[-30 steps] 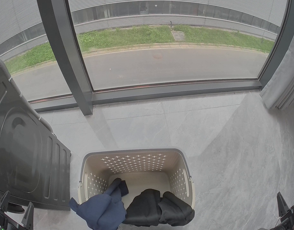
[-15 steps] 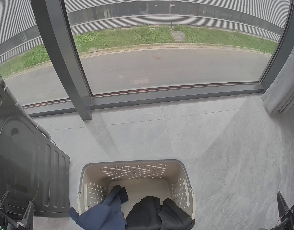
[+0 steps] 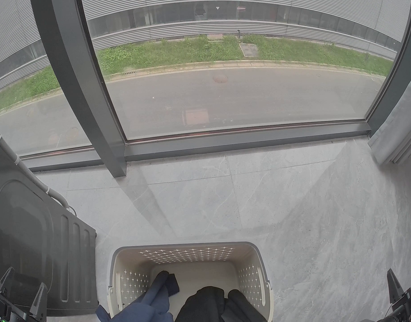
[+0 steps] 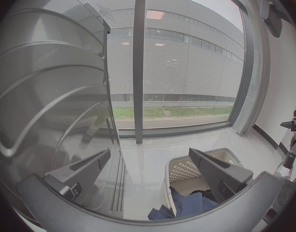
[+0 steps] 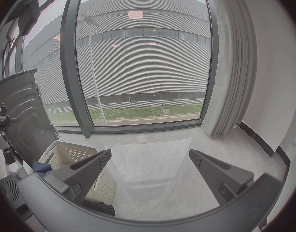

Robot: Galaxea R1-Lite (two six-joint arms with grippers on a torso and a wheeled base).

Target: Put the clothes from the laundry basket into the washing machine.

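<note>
Cream plastic laundry basket (image 3: pixel 187 247), star-perforated walls, on the grey marbled floor (image 3: pixel 268 193). Sits lower in the head view than a second ago; whole scene shifted together, so camera motion, not basket motion. Soft blue garment (image 3: pixel 147 302) draped over the near rim, crumpled black garment (image 3: pixel 214 307) beside it, both untouched. Dark ribbed washing machine (image 3: pixel 31 256) just left of the basket. Left hand (image 4: pixel 148 151) and right hand (image 5: pixel 148 152) released, spread wide, empty. Judged: nothing transferred yet.

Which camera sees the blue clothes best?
The head view: from above, the blue cloth garment drapes over the rim of the beige plastic laundry basket. The left wrist view hides part behind its fingers; the right wrist view catches a small corner.
</note>
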